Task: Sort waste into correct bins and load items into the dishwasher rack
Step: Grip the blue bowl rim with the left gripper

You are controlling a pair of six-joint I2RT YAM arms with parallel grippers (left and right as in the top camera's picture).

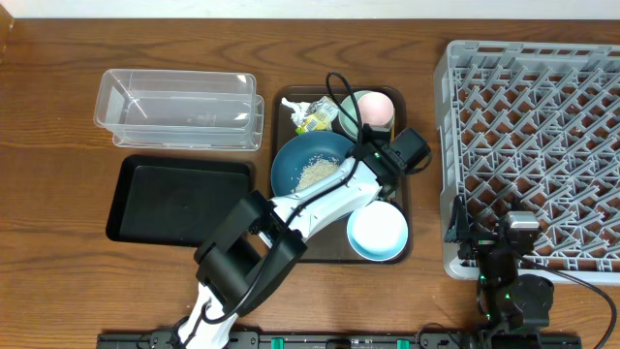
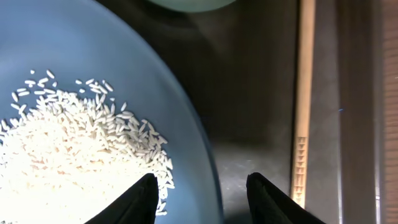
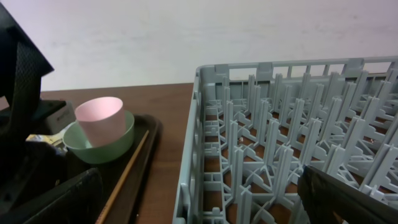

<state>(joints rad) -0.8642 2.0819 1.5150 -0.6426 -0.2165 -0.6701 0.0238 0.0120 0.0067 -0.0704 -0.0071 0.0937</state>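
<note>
The heap of loose white rice grains [image 1: 315, 174] is seen in the large dark-blue round dish [image 1: 295, 155], which sits on the brown serving tray [image 1: 404, 208] at the middle of the tabletop. In the left wrist view the heap is cut off at the left and lower frame edges. The left gripper [image 2: 200, 190] is held spread, with one fingertip over the edge of the rice and the other over the tray, the dish rim between them. Contact cannot be judged. The thin wooden stick [image 2: 303, 99] is seen lying on the tray beside the dish, one end cut off. From overhead it is hidden by the arm. The crumpled wrapper [image 1: 312, 116] and the pale green cup [image 1: 373, 109] are found at the tray's far end, and the small light-blue bowl [image 1: 378, 233] at its near end, partly covered by the arm. The clear plastic tub [image 1: 179, 109] is placed toward the far-left corner, with the black tray [image 1: 179, 199] just beside it on the near side. The dishwasher rack [image 1: 542, 145] stands at the right edge, cut off by the frame. The right gripper [image 3: 199, 199] is held wide apart and empty by the rack's near-left corner, its fingers only partly in view.
</note>
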